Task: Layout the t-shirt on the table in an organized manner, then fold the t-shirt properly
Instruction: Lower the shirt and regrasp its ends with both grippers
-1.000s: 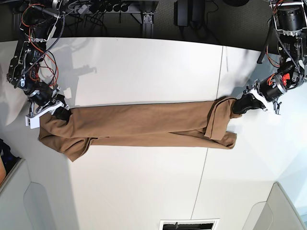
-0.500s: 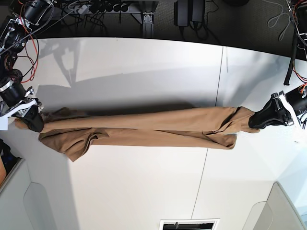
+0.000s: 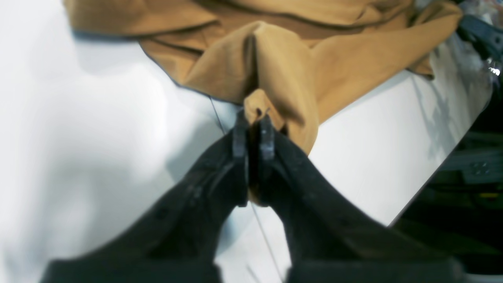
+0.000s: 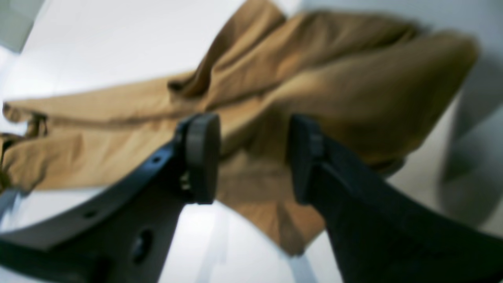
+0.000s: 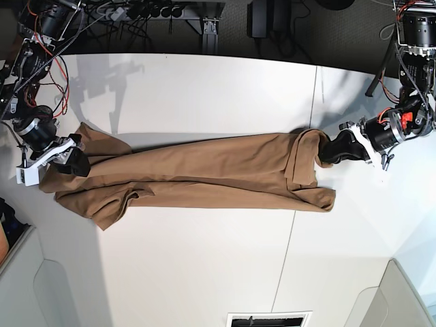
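Observation:
The tan t-shirt [image 5: 204,174] lies stretched in a long, narrow band across the white table [image 5: 204,88]. My left gripper [image 5: 332,150] is at the shirt's right end. In the left wrist view its fingertips [image 3: 253,118] stand almost together, with a small nub of the t-shirt [image 3: 283,59] pinched between them. My right gripper [image 5: 71,163] is over the bunched left end. In the right wrist view it [image 4: 253,157] is open, its pads wide apart, and the t-shirt [image 4: 334,90] lies loose beneath and beyond them.
A thin dark seam [image 5: 310,116] crosses the table near the shirt's right end. Cables and a power strip [image 5: 136,12] run behind the far edge. Grey panels [image 5: 20,286] flank the near corners, and a vent [image 5: 266,319] sits at the front.
Both arms have come inward from their outstretched places, so the shirt has slackened. The right gripper has opened and let go of the left end. The left gripper's jaws have eased slightly.

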Controlling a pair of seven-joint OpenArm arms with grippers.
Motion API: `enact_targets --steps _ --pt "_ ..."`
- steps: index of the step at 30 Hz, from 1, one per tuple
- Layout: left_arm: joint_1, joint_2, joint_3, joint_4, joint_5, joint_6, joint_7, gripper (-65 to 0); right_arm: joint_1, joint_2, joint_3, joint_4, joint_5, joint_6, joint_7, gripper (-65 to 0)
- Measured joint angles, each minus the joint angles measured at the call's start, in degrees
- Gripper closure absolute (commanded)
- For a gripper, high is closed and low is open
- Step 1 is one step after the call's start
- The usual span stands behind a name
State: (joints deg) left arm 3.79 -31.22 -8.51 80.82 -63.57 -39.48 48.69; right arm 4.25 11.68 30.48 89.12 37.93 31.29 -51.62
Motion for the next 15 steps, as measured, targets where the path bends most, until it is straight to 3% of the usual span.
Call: enact_targets --steps 5,8,12,15 --pt "-0.31 -0.17 -0.09 -0.57 0.52 0.00 -0.48 -8.1 -5.77 -0.04 0.00 4.17 7.80 1.49 -1.51 -29.5" --pt "-0.48 -0.20 -0.13 -0.59 0.52 0.02 -0.61 -8.1 -10.16 -0.28 -0.02 4.44 3.56 1.29 0.92 -29.5" --pt "-0.48 -0.17 -0.11 -0.57 0.44 0.02 -0.61 -8.1 -12.52 -0.26 0.04 4.24 -3.15 -1.38 10.10 -29.5" --pt "-0.46 -0.20 -0.11 -0.59 -0.48 0.02 -0.59 -8.1 -11.54 -0.26 0.02 4.24 -4.13 -1.95 11.39 -29.5"
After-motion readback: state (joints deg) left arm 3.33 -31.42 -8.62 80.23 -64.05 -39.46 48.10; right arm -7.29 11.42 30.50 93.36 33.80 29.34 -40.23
